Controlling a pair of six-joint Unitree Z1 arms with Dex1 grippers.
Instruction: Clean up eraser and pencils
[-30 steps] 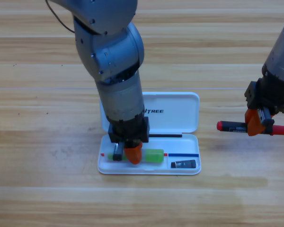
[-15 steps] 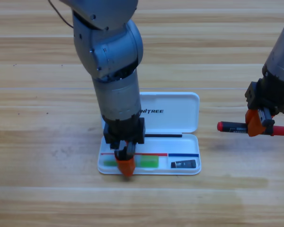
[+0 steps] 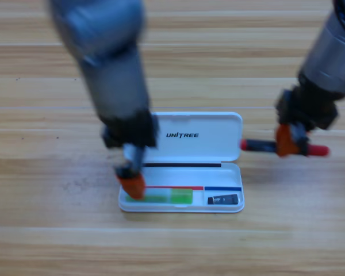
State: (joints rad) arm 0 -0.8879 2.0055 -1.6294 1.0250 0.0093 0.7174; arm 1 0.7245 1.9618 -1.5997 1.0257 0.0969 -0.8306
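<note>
Lifted off the green pencil (image 3: 159,197) since half a second ago, the left gripper (image 3: 131,183) now hangs over the white case's (image 3: 218,146) left end; whether it is open I cannot tell. That pencil lies in the case's tray, with the eraser (image 3: 223,199) at the tray's right end. Just right of the case's lid, the right gripper (image 3: 288,141) has shifted closer, clamped around the red pencil (image 3: 259,146).

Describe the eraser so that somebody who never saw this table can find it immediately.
Find the open white case in the middle of the wooden table. In its lower tray, the eraser lies in the right compartment. It is a tiny black block with white markings, much shorter than the green pencil to its left.
</note>
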